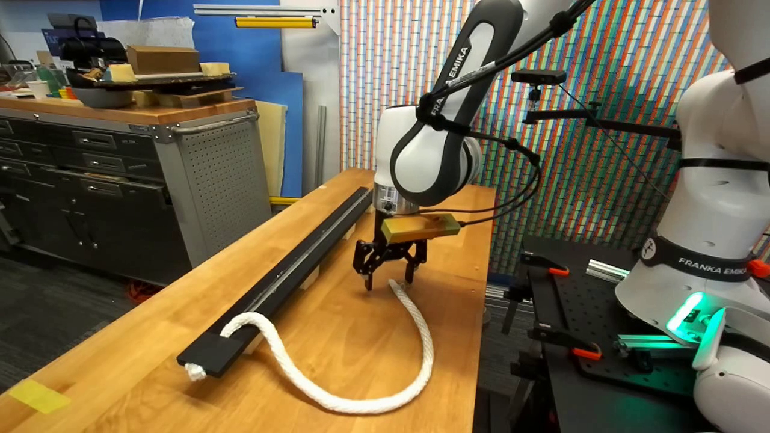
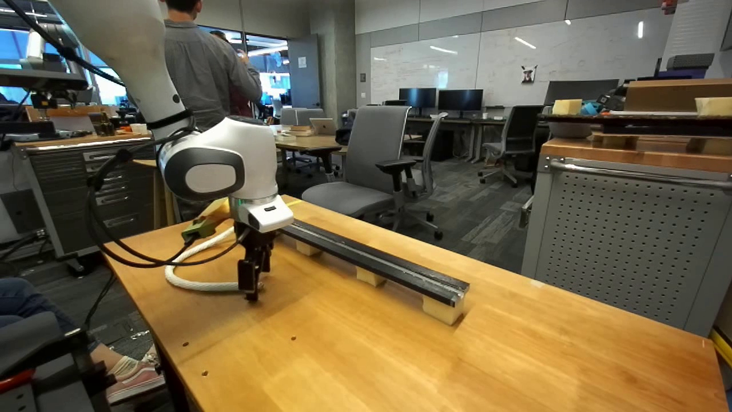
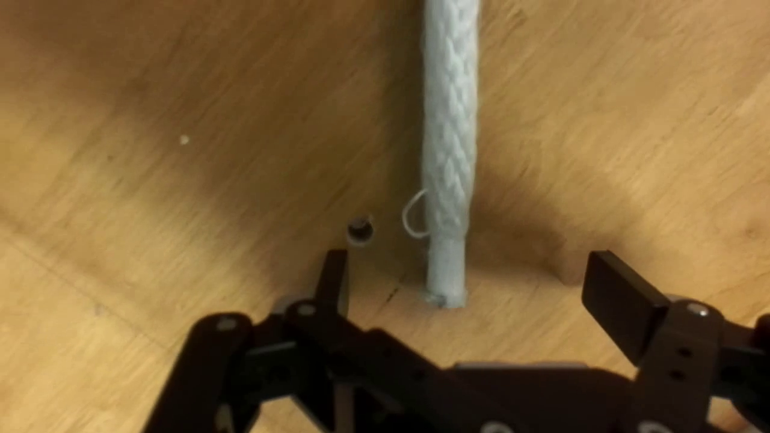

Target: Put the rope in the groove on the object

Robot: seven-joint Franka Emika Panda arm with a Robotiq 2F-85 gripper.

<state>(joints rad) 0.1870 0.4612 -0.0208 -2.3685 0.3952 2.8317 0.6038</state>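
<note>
in an exterior view, the rope [image 1: 361,405] lies in a wide curve on the counter [image 1: 355,343], one part climbing onto the near end of the bar [image 1: 298,275], where a white tuft [image 1: 195,371] pokes out; it looks anchored there. along the rest, the groove [image 1: 284,275] shows no rope. your pincer [image 1: 389,282] is spread wide over the rope's loose end [image 1: 395,287].

in an exterior view, blocks [image 2: 443,309] hold the bar up off the counter. your pincer is low; whether it touches the counter, you can't tell.

in the wrist view, the loose end sits between your fingers [image 3: 622,307], roughly midway and touching neither, so you hold nothing. expect the rope to be light, soft and bendy, hard to damage, its braid [image 3: 451,138] giving decent grip. it will pull but not push, so lead it from this end. take it on the full braid, just behind the smooth, perhaps bound tip [image 3: 446,270]; a pinch on the very end could slip off.
</note>
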